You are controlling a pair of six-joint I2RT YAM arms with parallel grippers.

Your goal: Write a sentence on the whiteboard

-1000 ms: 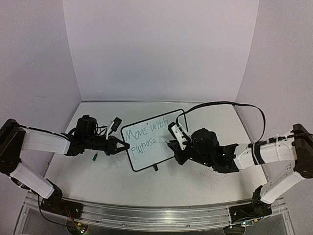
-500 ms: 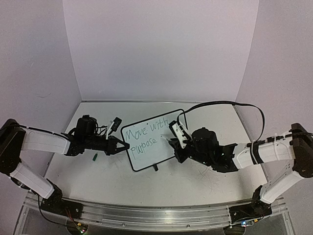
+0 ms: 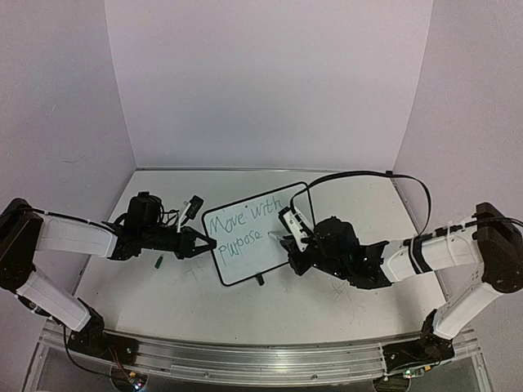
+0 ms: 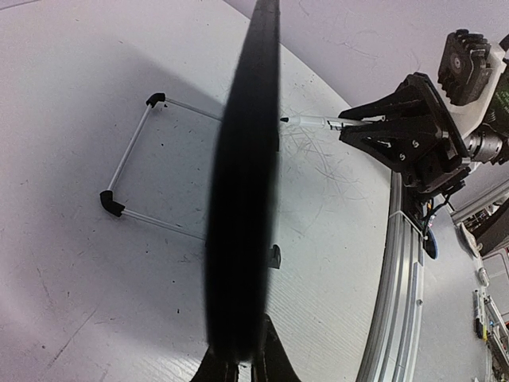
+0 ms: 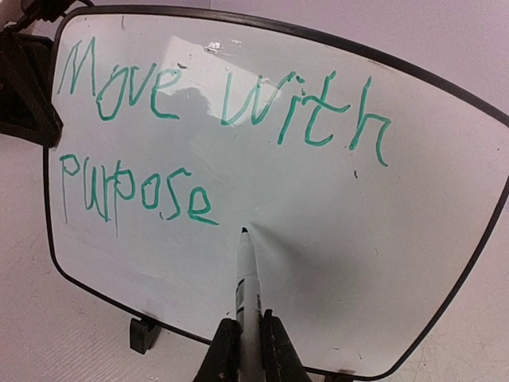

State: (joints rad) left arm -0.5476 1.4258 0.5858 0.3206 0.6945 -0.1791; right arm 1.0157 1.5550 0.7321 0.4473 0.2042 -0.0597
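Note:
The whiteboard (image 3: 249, 233) stands tilted on small black feet at the table's middle, with "Move with purpose" written on it in green (image 5: 238, 103). My left gripper (image 3: 204, 242) is shut on the board's left edge, which shows as a dark blurred band in the left wrist view (image 4: 242, 199), with the fingers (image 4: 238, 368) at its foot. My right gripper (image 3: 286, 242) is shut on a white marker (image 5: 248, 286). The marker's dark tip is at the board's face just right of the last "e". The right gripper (image 5: 248, 322) sits in front of the board's right side.
A small green cap (image 3: 158, 262) lies on the table left of the board, near the left arm. A thin wire bracket with black corners (image 4: 127, 171) lies behind the board. A black cable (image 3: 368, 174) loops above the right arm. The metal rail (image 3: 261, 359) runs along the near edge.
My right gripper has shifted slightly left and toward the board with the marker. The left gripper and the board have not moved.

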